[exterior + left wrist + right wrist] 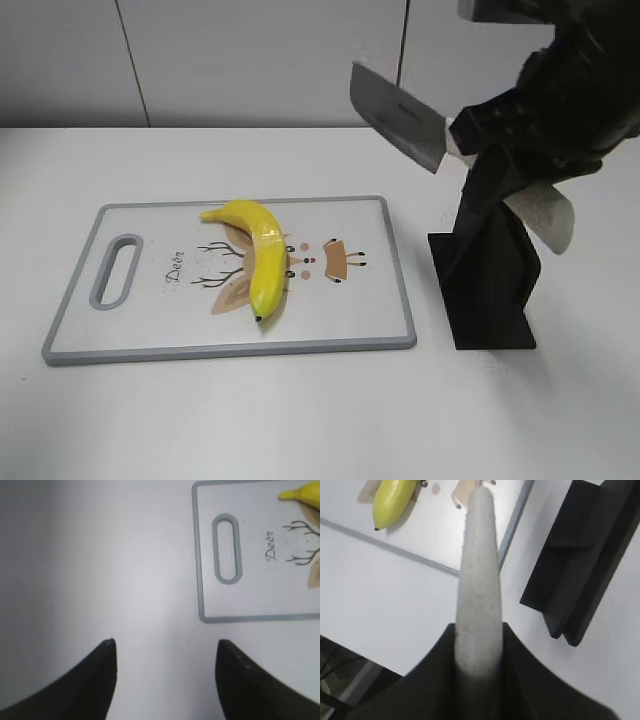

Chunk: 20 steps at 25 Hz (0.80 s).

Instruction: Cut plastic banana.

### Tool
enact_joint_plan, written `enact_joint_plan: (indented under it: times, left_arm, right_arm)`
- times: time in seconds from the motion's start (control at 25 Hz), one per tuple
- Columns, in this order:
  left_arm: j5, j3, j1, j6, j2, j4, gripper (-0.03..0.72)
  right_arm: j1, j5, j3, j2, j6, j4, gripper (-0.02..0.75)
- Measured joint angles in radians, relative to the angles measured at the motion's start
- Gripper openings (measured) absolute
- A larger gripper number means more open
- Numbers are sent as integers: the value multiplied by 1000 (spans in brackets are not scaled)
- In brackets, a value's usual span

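Since the knife is high in the air and off to the side of the cutting board, the main risk I see is a bad approach: the banana is glossy and curved and lies loose on the board, so an off-centre or slanted chop could roll or skid it instead of splitting it. The handle could also twist in the grip under load. Swinging across, the blade has to clear the black knife stand just beside the board. The right gripper is clamped on the pale knife handle, blade pointing up and left in the exterior view. The banana sits mid-board, dark tip toward the near edge, well apart from the blade, below and left of it. The left gripper has its jaws spread, holding nothing, hovering over bare table left of the board's handle slot, nowhere near the banana.
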Motion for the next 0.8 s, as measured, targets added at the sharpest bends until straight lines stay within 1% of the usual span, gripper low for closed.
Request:
enact_joint_plan:
  times: [0.16,0.4,0.64,0.8]
  left_arm:
    - [1,137,0,0,-161,2,579]
    - [-5,340,0,0,-401,3,579]
    - [-8,504,0,0,-648,3,579]
    - [-8,581,0,0,-813,3,579]
  right_arm:
    - [0,-75,80,-89,111,-58,166]
    - [0,-73,109,-188,258,-217,166]
    - [0,8,116,-255,287,-249,166]
    - [0,22,127,-287,299,-256,166]
